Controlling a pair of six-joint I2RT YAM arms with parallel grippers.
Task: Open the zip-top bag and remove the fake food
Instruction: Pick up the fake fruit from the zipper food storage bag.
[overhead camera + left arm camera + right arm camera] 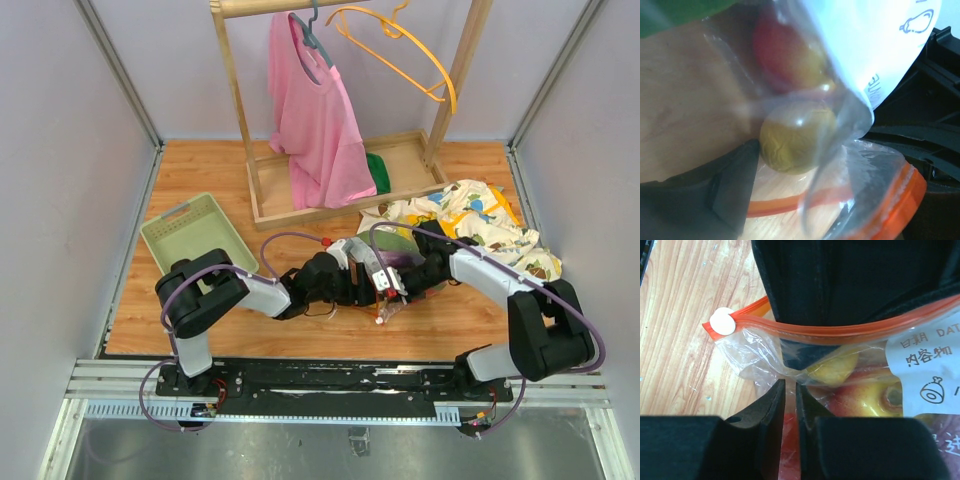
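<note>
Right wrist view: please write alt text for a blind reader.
The right gripper is slightly open at a clear zip-top bag with an orange zipper strip over a wooden table. Yellow and red fake food shows inside, beside a white label.

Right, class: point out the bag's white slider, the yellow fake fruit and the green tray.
white slider (722,323): right wrist view, centre of its round face.
yellow fake fruit (797,137): left wrist view, middle of its rounded side.
green tray (196,232): top external view, bare floor of the tray.
</note>
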